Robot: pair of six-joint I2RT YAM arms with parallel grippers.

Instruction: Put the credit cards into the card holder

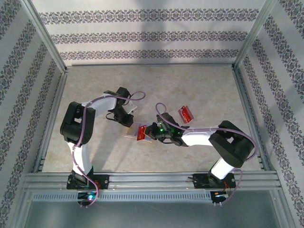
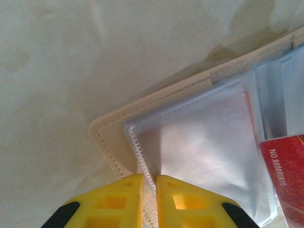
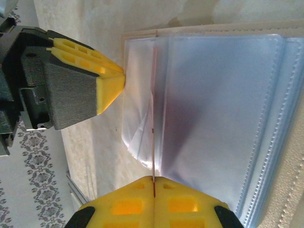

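The tan card holder lies open on the table, its clear pocket sleeves fanned out. My left gripper is shut on the stitched edge of one clear sleeve at the holder's corner. Seen from above, it sits left of centre. My right gripper is shut on a red credit card, seen edge-on, with its far end in among the sleeves. From above, that card sticks out left of the right gripper. A second red credit card lies flat on the table to the right.
Metal rails frame the beige table, with patterned walls behind. The left gripper's yellow fingers reach in close beside the held card in the right wrist view.
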